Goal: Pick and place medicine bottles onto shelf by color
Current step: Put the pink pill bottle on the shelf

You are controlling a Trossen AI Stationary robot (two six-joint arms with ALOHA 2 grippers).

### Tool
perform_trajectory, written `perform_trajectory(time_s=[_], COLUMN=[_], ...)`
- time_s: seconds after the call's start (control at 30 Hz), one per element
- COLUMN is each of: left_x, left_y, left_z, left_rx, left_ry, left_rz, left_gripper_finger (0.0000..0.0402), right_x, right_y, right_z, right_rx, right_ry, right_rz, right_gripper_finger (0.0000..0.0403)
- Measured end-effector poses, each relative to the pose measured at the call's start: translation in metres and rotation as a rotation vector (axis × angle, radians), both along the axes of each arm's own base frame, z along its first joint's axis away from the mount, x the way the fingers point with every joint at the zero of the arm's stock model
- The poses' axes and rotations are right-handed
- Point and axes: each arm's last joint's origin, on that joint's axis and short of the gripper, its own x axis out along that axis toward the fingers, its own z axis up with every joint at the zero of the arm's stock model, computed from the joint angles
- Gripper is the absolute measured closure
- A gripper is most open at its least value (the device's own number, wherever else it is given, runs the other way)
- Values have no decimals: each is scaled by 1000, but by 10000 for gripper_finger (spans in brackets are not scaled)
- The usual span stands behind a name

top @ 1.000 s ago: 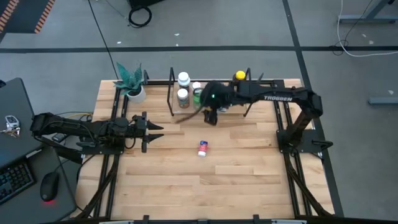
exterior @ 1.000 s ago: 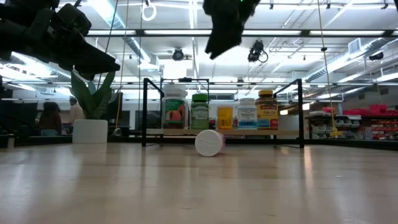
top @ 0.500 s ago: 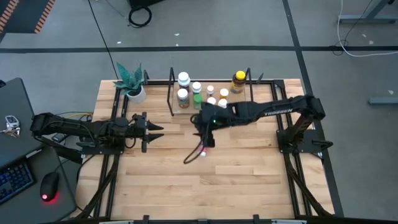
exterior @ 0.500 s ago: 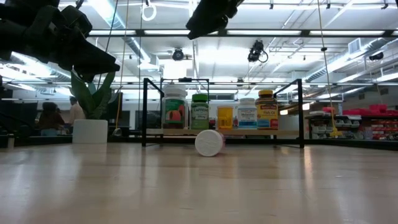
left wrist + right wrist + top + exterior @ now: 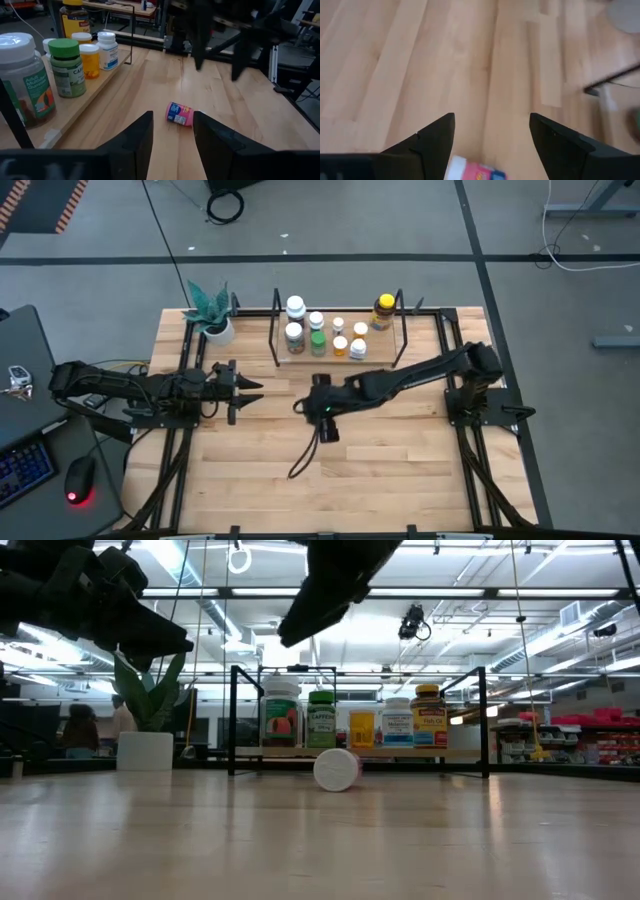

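A red-blue labelled bottle (image 5: 180, 114) with a white cap lies on its side on the table's middle, and its cap end (image 5: 336, 769) faces the near edge. My right gripper (image 5: 492, 117) hovers open above it, pointing down, with the bottle (image 5: 474, 171) below and between the fingers, not touched. In the high view the right gripper (image 5: 326, 423) hides this bottle. The shelf (image 5: 335, 330) at the far edge carries several bottles: white ones, a green one (image 5: 67, 67) and an amber one (image 5: 383, 310). My left gripper (image 5: 245, 390) waits open at the table's left.
A white pot with a green plant (image 5: 213, 320) stands at the far left corner beside the shelf. Black rails (image 5: 455, 395) run along the table's left and right sides. A cable (image 5: 300, 460) trails from the right wrist toward the near edge. Bare wood lies nearer the near edge.
My right gripper has swung away from the shelf toward the near edge and somewhat left, ending over the lying red-blue bottle. The bottle has stayed where it was.
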Motion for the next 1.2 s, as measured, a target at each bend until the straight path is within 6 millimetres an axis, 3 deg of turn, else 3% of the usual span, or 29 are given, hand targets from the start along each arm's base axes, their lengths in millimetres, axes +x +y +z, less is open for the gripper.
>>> perform_trajectory(time_s=[0.37, 0.67, 1.2], left_x=[0, 0, 0], left_y=[0, 0, 0], left_z=[-1, -1, -1], left_rx=[-5, -5, -5], left_ry=[11, 10, 10], left_rz=[0, -1, -1], left_gripper_finger=[253, 251, 252], right_x=[36, 35, 32], right_y=[32, 43, 63], right_z=[-15, -26, -37], right_rx=[-78, -172, -179], right_ry=[157, 212, 242], right_rz=[113, 253, 256], right_gripper_finger=[138, 138, 138])
